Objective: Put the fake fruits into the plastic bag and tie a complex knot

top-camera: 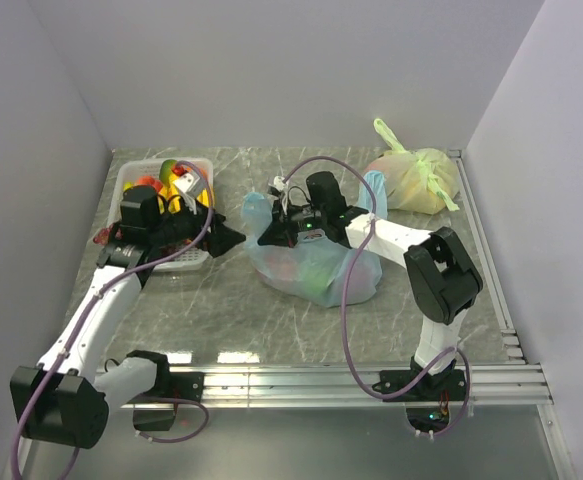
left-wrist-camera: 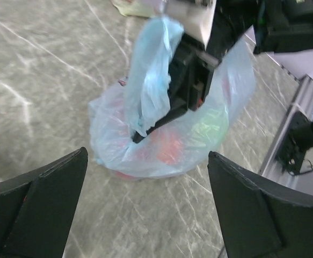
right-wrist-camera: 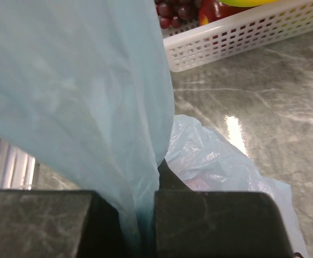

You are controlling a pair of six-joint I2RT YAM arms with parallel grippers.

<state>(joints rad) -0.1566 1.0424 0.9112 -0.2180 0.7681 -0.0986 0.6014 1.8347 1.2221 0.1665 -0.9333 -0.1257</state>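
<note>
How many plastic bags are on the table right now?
2. The light-blue bag sits in the middle, one ear pinched in the right gripper. The tied yellow-green bag lies in the far right corner. No other bag shows in any view.

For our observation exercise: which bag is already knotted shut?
The pale yellow-green bag at far right; the light-blue bag is unknotted, pinched in the right claw.

We note the light-blue plastic bag [top-camera: 316, 272] slumped at the centre of the surface [top-camera: 171, 320], one handle ear [left-wrist-camera: 152, 70] standing upright; red and green fake fruits [left-wrist-camera: 169, 145] show through its wall.
</note>
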